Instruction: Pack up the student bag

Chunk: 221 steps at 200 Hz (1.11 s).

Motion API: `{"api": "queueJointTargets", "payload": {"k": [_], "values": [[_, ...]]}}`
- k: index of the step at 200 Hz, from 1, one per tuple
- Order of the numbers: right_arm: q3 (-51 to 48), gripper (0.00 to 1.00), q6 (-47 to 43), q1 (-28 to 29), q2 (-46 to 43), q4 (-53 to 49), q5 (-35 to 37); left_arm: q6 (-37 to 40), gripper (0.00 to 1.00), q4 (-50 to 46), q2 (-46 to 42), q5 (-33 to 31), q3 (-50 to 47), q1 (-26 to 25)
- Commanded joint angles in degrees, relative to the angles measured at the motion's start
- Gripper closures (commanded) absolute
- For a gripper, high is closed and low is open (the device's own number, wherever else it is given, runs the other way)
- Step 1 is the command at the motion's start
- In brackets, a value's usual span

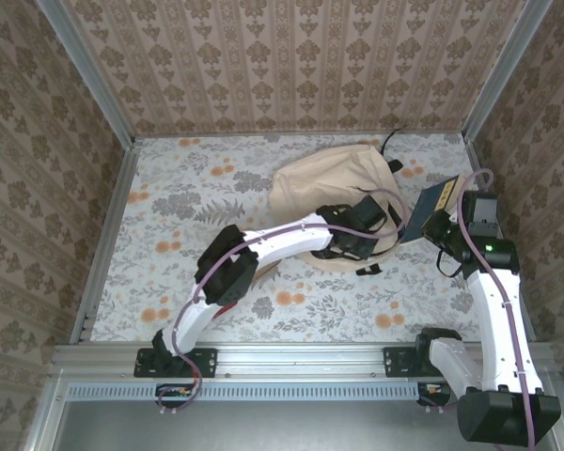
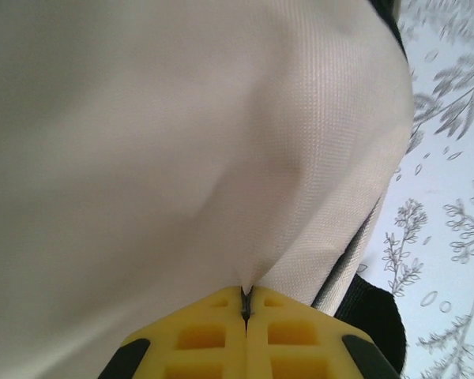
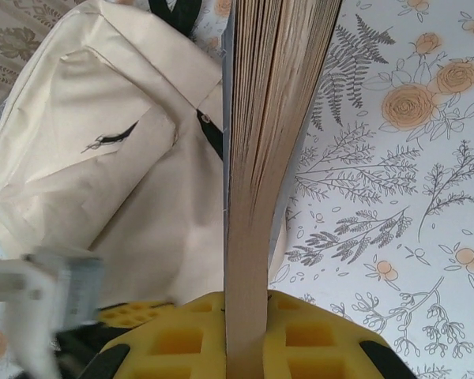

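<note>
The student bag (image 1: 324, 183), beige fabric with a black strap, lies at the back of the table, right of centre. My left gripper (image 1: 359, 242) rests on its near edge. In the left wrist view the yellow jaws (image 2: 246, 294) are shut, pinching a fold of the bag's cloth (image 2: 182, 142). My right gripper (image 1: 444, 228) stands just right of the bag, shut on a book (image 1: 430, 207) with a dark blue cover, held upright. In the right wrist view the book's page edges (image 3: 261, 158) rise from between the jaws (image 3: 246, 300), with the bag (image 3: 103, 158) and its front pocket to the left.
A floral cloth (image 1: 188, 207) covers the table, and patterned walls with metal posts close it in on three sides. The far left of the table is free room. The bag's black strap (image 2: 375, 312) hangs at its lower right. The left arm's wrist (image 3: 63, 288) is close to the book.
</note>
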Motion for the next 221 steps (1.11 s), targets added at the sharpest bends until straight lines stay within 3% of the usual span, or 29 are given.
{"api": "queueJointTargets", "payload": {"k": [1, 41, 65, 124, 221], "values": [[3.19, 0.96, -1.83, -0.23, -1.76, -1.60, -2.99, 2.87, 1.00, 1.78, -9.29, -0.74, -1.33, 4.04], [4.23, 0.97, -2.27, -0.14, -2.92, -3.64, -10.90, 3.15, 1.00, 6.33, -15.16, -0.08, -3.65, 9.39], [2.58, 0.99, -0.99, -0.04, -2.92, -2.86, -18.77, 3.57, 1.00, 14.18, -18.12, 1.14, -5.58, 11.92], [-6.59, 1.00, 6.12, 1.54, -2.99, 7.35, -31.48, 4.22, 1.00, 22.61, -21.24, 6.43, -8.08, 12.59], [-5.97, 1.00, 11.92, 10.24, 15.18, 27.84, -30.90, 3.37, 1.00, 22.81, -25.55, 7.16, -11.89, 12.56]]}}
